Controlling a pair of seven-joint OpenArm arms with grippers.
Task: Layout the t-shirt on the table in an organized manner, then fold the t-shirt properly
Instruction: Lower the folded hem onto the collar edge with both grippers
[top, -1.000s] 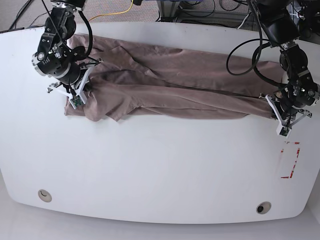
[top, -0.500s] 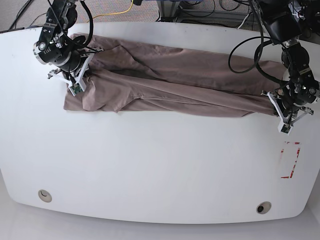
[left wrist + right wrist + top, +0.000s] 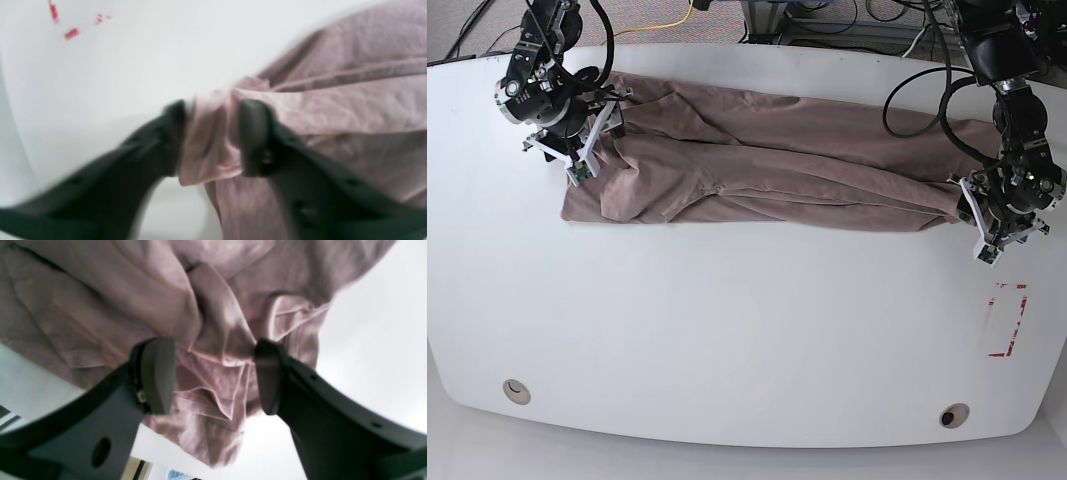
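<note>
Dusty mauve, soft, wrinkled fabric made up the short-sleeved t-shirt (image 3: 827, 150), which we saw lying as a long, wide band across the upper part of the base view, from about 10 o'clock round to 2 o'clock. It rested on a glossy white tabletop with rounded edges (image 3: 737, 330). Its near edge was uneven, with loose folds bunched toward 10 o'clock and a long, narrow fold running toward 3 o'clock.

At 10 o'clock we saw the black right gripper (image 3: 213, 376) over the crumpled end of the shirt. Its two dark fingers were released and spread wide, with rumpled cloth visible between and below them.

At 3 o'clock was the black left gripper (image 3: 213, 136), at the other end of the shirt. Its dark fingers were blurred in the wrist view but parted, and a raised, puckered bit of cloth stood between them. We could not tell whether either finger touched it.

We also noticed a broken red rectangular mark (image 3: 1023, 310) near 4 o'clock, one small round hole (image 3: 516, 391) at 8 o'clock, and another round metallic hole (image 3: 954, 415) between 4 and 5 o'clock.
</note>
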